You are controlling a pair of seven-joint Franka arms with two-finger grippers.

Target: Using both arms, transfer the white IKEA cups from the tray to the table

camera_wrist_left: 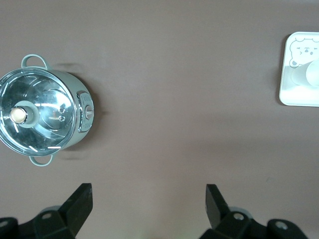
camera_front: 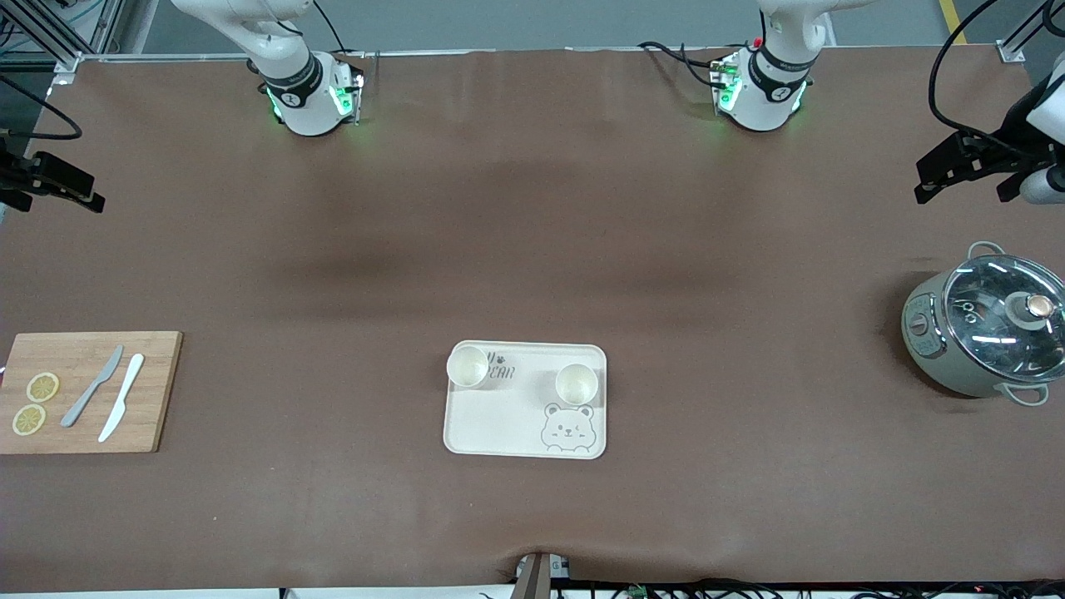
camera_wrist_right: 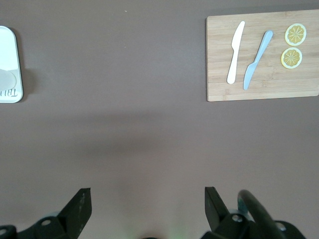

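Two white IKEA cups stand upright on a cream bear-printed tray (camera_front: 491,424). One cup (camera_front: 468,366) is at the tray corner toward the right arm's end. The other cup (camera_front: 577,383) is just above the bear print. My left gripper (camera_front: 965,187) hangs open and empty over the table's left-arm end, near the pot; its fingers spread wide in the left wrist view (camera_wrist_left: 148,199). My right gripper (camera_front: 58,185) hangs open and empty over the right-arm end (camera_wrist_right: 147,201). The tray edge shows in both wrist views (camera_wrist_left: 299,97) (camera_wrist_right: 7,45).
A grey-green pot with a glass lid (camera_front: 986,329) sits at the left arm's end, also in the left wrist view (camera_wrist_left: 42,117). A wooden cutting board (camera_front: 87,416) with two knives and two lemon slices lies at the right arm's end (camera_wrist_right: 261,79).
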